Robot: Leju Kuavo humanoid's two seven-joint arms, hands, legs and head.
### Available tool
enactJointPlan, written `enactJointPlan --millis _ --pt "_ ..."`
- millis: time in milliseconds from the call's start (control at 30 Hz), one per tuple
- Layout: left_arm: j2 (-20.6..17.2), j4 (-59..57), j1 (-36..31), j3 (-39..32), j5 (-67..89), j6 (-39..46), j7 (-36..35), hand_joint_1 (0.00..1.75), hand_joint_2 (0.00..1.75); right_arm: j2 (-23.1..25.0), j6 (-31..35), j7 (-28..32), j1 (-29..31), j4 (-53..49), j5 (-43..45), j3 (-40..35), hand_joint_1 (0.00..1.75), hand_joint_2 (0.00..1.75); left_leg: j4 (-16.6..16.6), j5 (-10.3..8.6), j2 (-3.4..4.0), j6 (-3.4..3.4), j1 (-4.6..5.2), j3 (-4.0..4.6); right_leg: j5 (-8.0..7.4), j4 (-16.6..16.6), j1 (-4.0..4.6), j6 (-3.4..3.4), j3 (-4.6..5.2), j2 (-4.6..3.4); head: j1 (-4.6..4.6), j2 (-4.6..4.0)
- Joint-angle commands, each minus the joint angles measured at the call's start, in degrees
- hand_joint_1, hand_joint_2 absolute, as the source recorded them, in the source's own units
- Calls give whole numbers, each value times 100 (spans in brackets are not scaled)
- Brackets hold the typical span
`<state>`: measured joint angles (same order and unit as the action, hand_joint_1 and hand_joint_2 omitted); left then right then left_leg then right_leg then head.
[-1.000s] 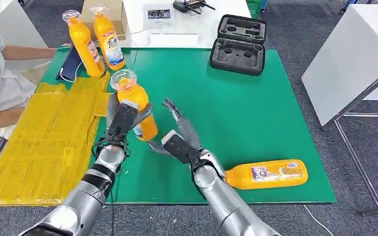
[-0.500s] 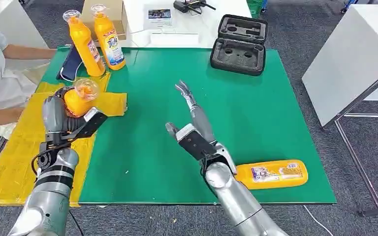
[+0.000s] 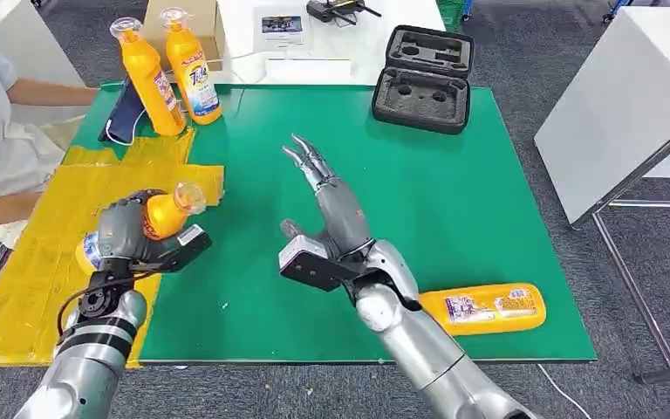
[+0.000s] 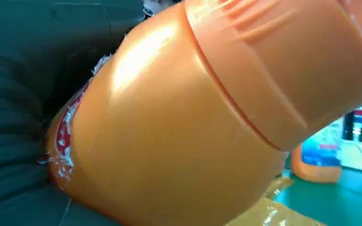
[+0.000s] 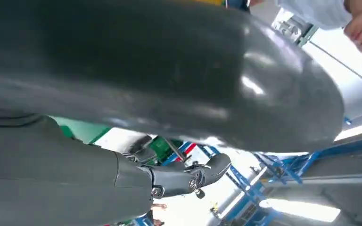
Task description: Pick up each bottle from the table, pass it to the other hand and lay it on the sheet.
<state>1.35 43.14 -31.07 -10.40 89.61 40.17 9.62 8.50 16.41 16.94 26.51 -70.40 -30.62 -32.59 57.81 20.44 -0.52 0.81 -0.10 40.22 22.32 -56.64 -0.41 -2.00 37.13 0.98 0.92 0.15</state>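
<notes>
Over yellow sheet [image 3: 52, 253], red-labelled orange bottle [image 3: 153, 218] in left hand [image 3: 126, 236]

Probably a lab: foam-lined equipment case [image 3: 424, 77], white tables [image 3: 615, 96], grey carpet [image 3: 523, 44].

Both arms are brushed silver tubes with rounded joint housings. The left arm [image 3: 96, 349] carries black bands below the wrist, and a thin black cable loops out at 9 o'clock of that joint. The left hand [image 3: 131, 236] is dark grey with a boxy black block at its wrist. The right hand [image 3: 327, 214] has slim metallic-grey fingers [image 3: 307, 161] and a grey plate at its base; close up, its thumb [image 5: 169, 70] is glossy dark grey.
</notes>
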Motion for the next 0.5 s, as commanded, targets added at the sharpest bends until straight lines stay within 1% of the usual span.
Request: enactJointPlan --millis 33,67,100,167,200,233,267,300,367,400,467,500 --pt "-28 -718 9 355 -245 -17 271 21 175 -249 -14 3 415 428 -199 -486 0 0 -4 30 12 -4 4 -76 27 6 -5 4 -74 -15 0 0" --pt "9 -778 19 304 -296 -17 325 0 175 -253 18 -14 435 463 -272 -516 0 0 -9 20 12 -2 6 -56 17 8 -7 2 -53 -13 0 0" --pt "69 -771 54 211 -354 -17 388 0 175 -251 27 -22 455 504 -327 -548 0 0 -6 30 12 -4 6 -77 26 7 -6 3 -74 -15 0 0" --pt "109 -906 30 177 -229 -17 315 0 175 -219 7 -35 530 585 -379 -601 0 0 -8 19 7 -2 5 -57 18 9 -6 1 -55 -9 0 0" --pt "-193 -1135 -75 921 -881 -17 -312 0 175 -255 52 -87 622 563 -395 -766 0 0 -3 32 8 -3 4 -79 29 6 -4 3 -79 -11 0 0" --pt "-103 -1297 -48 1037 -644 -17 -197 0 175 -196 65 -104 653 658 -478 -780 0 0 -3 32 13 -3 5 -77 28 5 -5 2 -74 -15 0 0" --pt "-103 -1297 -48 1037 -644 -17 -197 0 175 -196 65 -104 653 658 -478 -780 0 0 -7 18 8 -1 6 -51 17 7 -6 1 -47 -9 0 0" --pt "-103 -1297 -48 1037 -644 -17 -197 0 175 -196 65 -104 653 658 -478 -780 0 0 -1 32 7 -4 4 -76 31 2 -5 3 -75 -8 0 0" --pt "-103 -1297 -48 1037 -644 -17 -197 0 175 -196 65 -104 653 658 -478 -780 0 0 -8 18 7 -2 3 -51 17 9 -4 1 -49 -7 0 0" --pt "-103 -1297 -48 1037 -644 -17 -197 0 175 -196 65 -104 653 658 -478 -780 0 0 0 38 10 -4 1 -87 35 4 -2 4 -86 -12 0 0" --pt "-103 -1297 -48 1037 -644 -17 -197 0 175 -196 65 -104 653 658 -478 -780 0 0 -5 25 7 -2 3 -62 22 8 -3 2 -62 -9 0 0" --pt "-103 -1297 -48 1037 -644 -17 -197 0 175 -196 65 -104 653 658 -478 -780 0 0 2 41 8 -4 3 -90 38 2 -4 4 -91 -12 0 0"
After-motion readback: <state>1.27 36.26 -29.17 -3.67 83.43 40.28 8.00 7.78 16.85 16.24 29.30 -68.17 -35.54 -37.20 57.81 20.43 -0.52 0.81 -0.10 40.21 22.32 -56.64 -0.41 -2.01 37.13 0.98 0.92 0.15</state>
